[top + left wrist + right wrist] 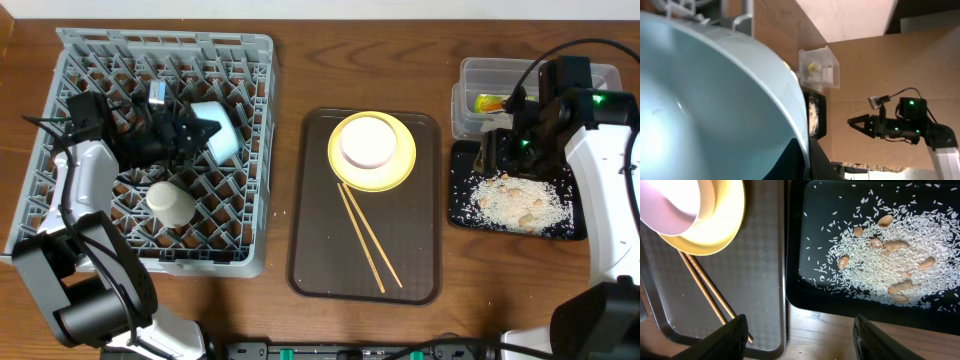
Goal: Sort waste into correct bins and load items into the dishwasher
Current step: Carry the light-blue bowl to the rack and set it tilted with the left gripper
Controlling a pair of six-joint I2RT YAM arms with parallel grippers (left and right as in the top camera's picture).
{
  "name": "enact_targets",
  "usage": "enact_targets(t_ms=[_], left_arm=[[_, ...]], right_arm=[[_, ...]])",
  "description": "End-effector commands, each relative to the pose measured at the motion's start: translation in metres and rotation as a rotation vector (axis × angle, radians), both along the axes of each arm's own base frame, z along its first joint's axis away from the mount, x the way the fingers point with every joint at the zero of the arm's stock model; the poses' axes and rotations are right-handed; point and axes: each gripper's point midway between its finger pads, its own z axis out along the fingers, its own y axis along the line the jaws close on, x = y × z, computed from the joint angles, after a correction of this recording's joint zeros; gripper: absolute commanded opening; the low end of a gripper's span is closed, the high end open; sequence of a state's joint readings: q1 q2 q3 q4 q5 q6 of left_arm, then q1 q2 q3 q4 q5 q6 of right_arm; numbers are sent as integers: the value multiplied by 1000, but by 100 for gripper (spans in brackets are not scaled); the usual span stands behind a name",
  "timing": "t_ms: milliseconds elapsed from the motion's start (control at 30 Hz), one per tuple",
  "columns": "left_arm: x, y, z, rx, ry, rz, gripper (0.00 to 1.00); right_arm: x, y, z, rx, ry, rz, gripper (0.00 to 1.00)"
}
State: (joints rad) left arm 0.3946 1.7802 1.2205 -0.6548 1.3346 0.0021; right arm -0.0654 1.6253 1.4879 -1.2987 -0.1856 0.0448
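Light blue bowl (220, 132) sits inside the dish rack (250, 230), in its upper middle, tipped on its side among the pegs. We note the left gripper (200, 130) at the bowl's rim. In the left wrist view the rim runs between the two dark fingers (787, 162), so we record them as closed on the bowl. A small white cup (170, 200) stands in the same rack, toward its near edge, apart from the bowl. Just right of the rack lies the brown tray (320, 250). It carries the yellow plate (395, 170) at its far end, with the white bowl (368, 142) on the plate. The two chopsticks (370, 240) lie slanted from under the plate toward the tray's near corner. Well right of the rack, beyond the brown tray, we see the clear tub (480, 72) holding a yellow-green wrapper (490, 102). The black tray (462, 205) lies just in front of it, with rice crumbs (520, 200) and a few tan nut-like bits spread over it. The right gripper (800, 325) hangs above the black tray's rack-side edge. Its fingers (730, 340) are spread wide and hold nothing.
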Motion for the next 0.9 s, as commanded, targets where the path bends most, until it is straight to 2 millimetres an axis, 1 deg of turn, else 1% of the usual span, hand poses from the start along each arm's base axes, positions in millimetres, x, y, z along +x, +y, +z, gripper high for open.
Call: enact_targets(t_ms=[0, 67, 133, 267, 367, 500, 567, 600, 700, 833, 867], left_arm=[[-11, 13, -45, 161, 159, 49, 7], [-17, 19, -54, 209, 192, 53, 7], [-22, 23, -58, 227, 217, 57, 8], [-31, 30, -59, 208, 271, 78, 8], [-43, 33, -61, 191, 342, 89, 8], [-64, 43, -78, 279, 476, 95, 9], [-73, 47, -86, 326, 525, 91, 14], [-78, 48, -88, 342, 552, 87, 23], [-79, 47, -87, 339, 558, 85, 38], [-79, 47, -79, 347, 540, 91, 47], [-78, 47, -75, 352, 528, 95, 48]], right_arm=[[3, -2, 11, -2, -34, -16, 65], [3, -2, 11, -2, -33, -16, 65], [3, -2, 11, -2, -33, -16, 65], [3, -2, 11, -2, -34, -16, 65], [3, -2, 11, -2, -34, -16, 65], [3, -2, 11, -2, -34, -15, 66], [3, -2, 11, -2, -34, -15, 66], [3, -2, 11, -2, -34, -15, 66], [3, -2, 11, -2, -34, -15, 66], [3, -2, 11, -2, -33, -15, 66], [3, -3, 11, -2, -33, -15, 66]])
